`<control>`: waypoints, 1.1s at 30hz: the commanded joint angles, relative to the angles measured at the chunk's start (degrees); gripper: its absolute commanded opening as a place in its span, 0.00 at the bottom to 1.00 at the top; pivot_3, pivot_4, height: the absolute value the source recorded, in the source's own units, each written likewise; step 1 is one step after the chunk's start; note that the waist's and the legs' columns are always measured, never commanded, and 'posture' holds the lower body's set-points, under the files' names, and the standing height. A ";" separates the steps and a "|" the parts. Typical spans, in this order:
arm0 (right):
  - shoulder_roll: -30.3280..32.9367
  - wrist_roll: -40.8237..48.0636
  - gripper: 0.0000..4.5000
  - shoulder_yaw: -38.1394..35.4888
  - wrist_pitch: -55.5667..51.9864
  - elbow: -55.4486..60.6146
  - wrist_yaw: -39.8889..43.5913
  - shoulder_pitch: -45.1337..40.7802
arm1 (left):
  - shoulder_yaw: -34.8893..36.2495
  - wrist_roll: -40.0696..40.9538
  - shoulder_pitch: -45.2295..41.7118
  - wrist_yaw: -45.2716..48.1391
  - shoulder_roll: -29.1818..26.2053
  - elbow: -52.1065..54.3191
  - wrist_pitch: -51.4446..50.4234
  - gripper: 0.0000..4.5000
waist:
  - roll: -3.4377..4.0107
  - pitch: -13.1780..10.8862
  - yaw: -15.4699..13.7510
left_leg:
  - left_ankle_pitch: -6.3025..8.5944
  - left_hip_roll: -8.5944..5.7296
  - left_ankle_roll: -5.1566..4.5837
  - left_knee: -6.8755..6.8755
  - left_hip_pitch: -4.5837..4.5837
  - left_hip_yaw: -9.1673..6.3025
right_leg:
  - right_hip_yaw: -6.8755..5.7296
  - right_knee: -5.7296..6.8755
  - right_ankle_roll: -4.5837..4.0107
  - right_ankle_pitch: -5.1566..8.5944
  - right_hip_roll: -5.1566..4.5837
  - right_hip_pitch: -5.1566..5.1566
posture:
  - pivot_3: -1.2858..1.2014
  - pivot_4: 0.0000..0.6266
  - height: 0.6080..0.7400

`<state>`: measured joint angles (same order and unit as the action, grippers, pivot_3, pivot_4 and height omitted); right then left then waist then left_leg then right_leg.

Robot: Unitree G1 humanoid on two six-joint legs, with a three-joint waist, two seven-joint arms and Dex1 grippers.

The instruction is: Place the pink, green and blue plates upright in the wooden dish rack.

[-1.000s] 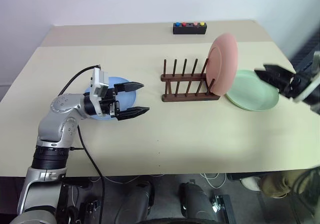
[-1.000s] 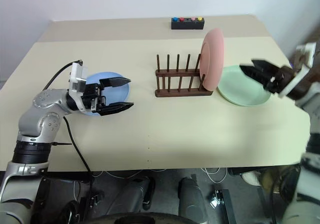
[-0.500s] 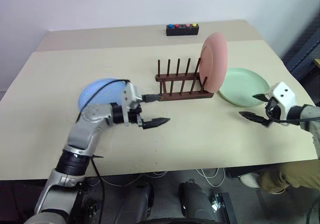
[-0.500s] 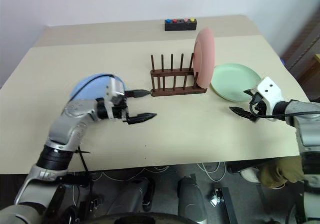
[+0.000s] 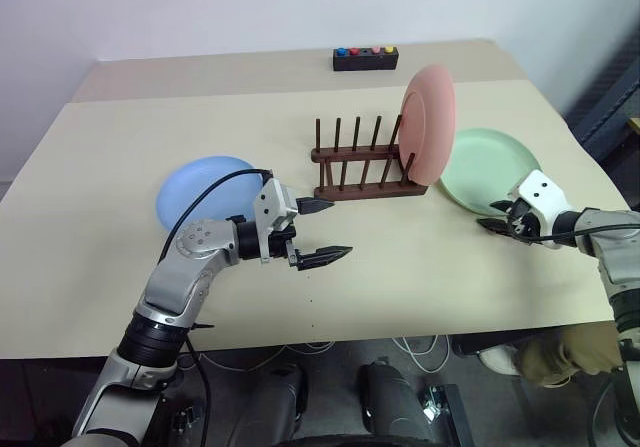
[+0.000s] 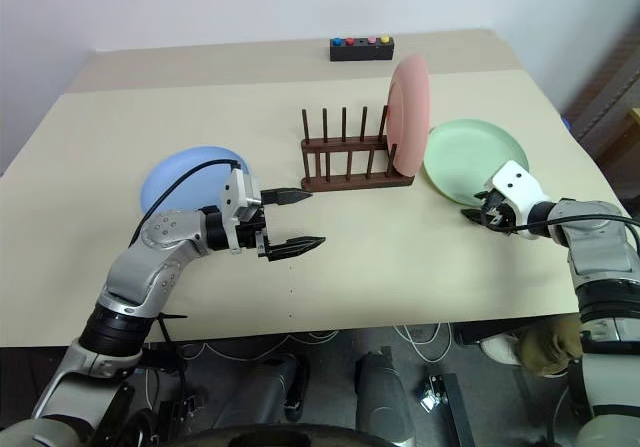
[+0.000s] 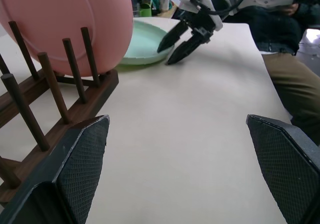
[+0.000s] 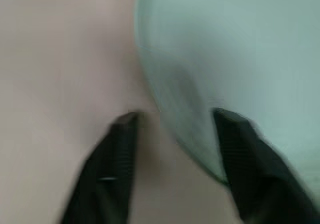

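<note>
Two jaws straddle the green plate's (image 5: 488,170) near rim, narrowed, right gripper (image 5: 497,217) tilted low over the surface (image 5: 420,267). Left gripper (image 5: 322,230) reaches level, jaws wide, beside the wooden dish rack (image 5: 366,180) holding the pink plate (image 5: 428,125) upright; blue plate (image 5: 200,189) lies flat.

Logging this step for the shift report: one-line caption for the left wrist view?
Pink plate upright in the wooden dish rack; right gripper at the green plate rim.

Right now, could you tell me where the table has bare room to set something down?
Free: the near strip in front of the rack, and the far-left stretch behind the blue plate. Crowded: around the pink plate and green plate.
</note>
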<state>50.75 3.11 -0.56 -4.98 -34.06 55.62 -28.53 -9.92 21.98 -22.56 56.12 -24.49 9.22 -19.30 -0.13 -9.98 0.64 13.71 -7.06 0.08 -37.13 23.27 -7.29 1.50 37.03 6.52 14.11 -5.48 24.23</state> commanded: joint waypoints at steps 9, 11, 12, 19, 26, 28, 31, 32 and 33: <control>1.38 -1.12 0.01 -3.33 0.56 -3.04 -4.01 -5.48 | 1.51 0.65 -0.99 0.50 -0.37 -0.44 1.52 1.00 | -0.07 0.03 -0.20 | 0.00 -0.02 0.01 -0.01 -0.01 -0.03 | -0.02 0.00 0.00 0.00 0.00 -0.04 | 0.52 0.24 1.00; 0.79 0.90 0.01 -6.92 -2.37 -6.45 -8.67 -10.41 | 2.13 0.81 -1.63 0.21 -0.06 -1.36 1.89 1.00 | -0.02 0.00 -0.08 | -0.01 -0.02 0.01 -0.01 -0.02 -0.04 | -0.02 0.00 -0.01 -0.01 0.00 -0.04 | 0.52 0.24 1.00; 0.21 3.64 0.01 -9.62 -3.44 -6.77 -9.79 -12.90 | 2.57 1.06 -2.05 0.06 0.23 -1.98 2.19 1.00 | 0.04 -0.04 -0.06 | -0.02 -0.02 0.02 -0.01 -0.01 -0.02 | -0.01 0.00 -0.03 -0.02 0.00 -0.03 | 0.52 0.24 1.00; -3.30 20.43 0.01 -23.92 -13.15 0.31 -13.18 -24.62 | 5.13 1.97 -4.21 -0.27 0.98 -4.55 3.55 1.00 | 0.08 -0.06 0.02 | -0.04 0.05 0.04 0.13 0.01 -0.07 | -0.03 0.00 -0.05 -0.02 0.05 0.07 | 0.52 0.24 1.00; -9.16 52.11 0.01 -34.72 -41.28 18.01 -14.69 -32.33 | 8.83 5.63 -5.34 0.47 0.22 -5.03 1.76 1.00 | 0.10 -0.08 -0.06 | -0.03 0.02 0.02 0.12 0.10 -0.12 | -0.03 0.00 -0.04 -0.03 0.00 0.14 | 0.52 0.24 1.00; -10.97 58.61 0.01 -35.10 -46.17 22.32 -16.72 -33.23 | 10.06 6.50 -5.67 1.01 -0.60 -5.92 1.31 1.00 | 0.10 -0.08 -0.04 | -0.03 0.02 0.02 0.13 0.11 -0.21 | -0.04 -0.01 -0.05 -0.02 0.00 0.14 | 0.52 0.24 1.00; -13.52 67.28 0.01 -35.52 -51.26 25.79 -20.52 -34.46 | 11.40 7.39 -6.10 1.91 -1.78 -6.89 0.89 1.00 | 0.10 -0.08 0.04 | -0.03 0.01 0.02 0.13 0.11 -0.22 | -0.04 -0.01 -0.05 -0.03 -0.02 0.14 | 0.52 0.24 1.00; -14.21 69.83 0.01 -35.33 -52.64 26.64 -21.39 -34.40 | 11.66 7.65 -6.11 2.24 -2.11 -6.86 0.94 1.00 | 0.10 -0.08 0.01 | -0.03 0.02 0.02 0.12 0.11 -0.22 | -0.04 -0.01 -0.06 -0.03 -0.02 0.13 | 0.52 0.24 1.00; -14.86 72.02 0.01 -35.15 -53.69 27.25 -22.33 -34.21 | 11.86 8.14 -6.07 2.68 -2.39 -6.69 0.66 1.00 | 0.10 -0.08 0.00 | -0.03 0.01 0.02 0.11 0.11 -0.21 | -0.04 -0.01 -0.07 -0.04 -0.03 0.13 | 0.52 0.24 1.00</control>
<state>36.11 70.29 -34.76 -57.13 -9.44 34.72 -61.11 0.39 28.35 -27.73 57.96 -26.10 1.78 -18.59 -0.03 -10.06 0.64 13.68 -7.06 0.09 -37.03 23.38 -7.50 1.46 37.02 6.45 14.07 -5.51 24.37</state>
